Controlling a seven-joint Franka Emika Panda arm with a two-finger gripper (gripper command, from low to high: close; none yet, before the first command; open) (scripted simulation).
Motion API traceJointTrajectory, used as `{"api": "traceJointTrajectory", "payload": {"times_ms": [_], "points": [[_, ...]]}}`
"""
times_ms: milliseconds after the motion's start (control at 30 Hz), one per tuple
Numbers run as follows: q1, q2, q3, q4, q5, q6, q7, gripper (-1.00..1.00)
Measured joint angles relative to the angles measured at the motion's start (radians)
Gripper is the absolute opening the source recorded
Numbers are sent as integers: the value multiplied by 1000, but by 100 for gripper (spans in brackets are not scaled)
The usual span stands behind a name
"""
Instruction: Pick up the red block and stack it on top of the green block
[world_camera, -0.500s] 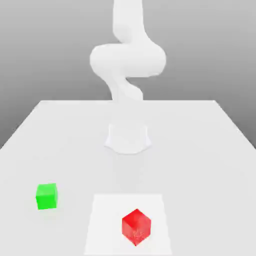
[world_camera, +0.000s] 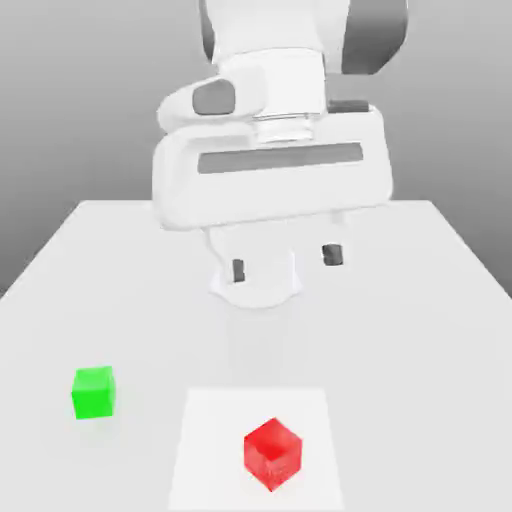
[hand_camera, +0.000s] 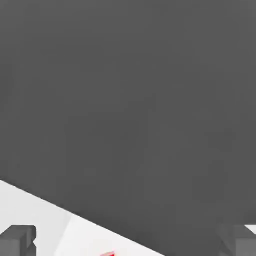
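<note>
- At the exterior view's left, the green block (world_camera: 94, 393) stands flat, well apart, perhaps so I can stack freely.
- On the white square (world_camera: 207, 455), the red block (world_camera: 272, 455) points one corner towards the camera; being a cube, it has no long axis.
- Above the table, my gripper (world_camera: 286, 263) is released, fingers spread, I judge for receiving the red block.

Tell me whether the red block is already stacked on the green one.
No, the red block sits on the white square, apart from the green block.
</note>
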Motion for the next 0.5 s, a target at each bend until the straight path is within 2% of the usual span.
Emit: {"api": "traceJointTrajectory", "payload": {"times_ms": [267, 433, 467, 500], "points": [[8, 283, 3, -84, -33, 137, -181, 0], [-23, 462, 45, -67, 11, 280, -232, 0], [-30, 486, 54, -63, 19, 299, -238, -100], [-30, 486, 54, -63, 19, 299, -238, -100]]}}
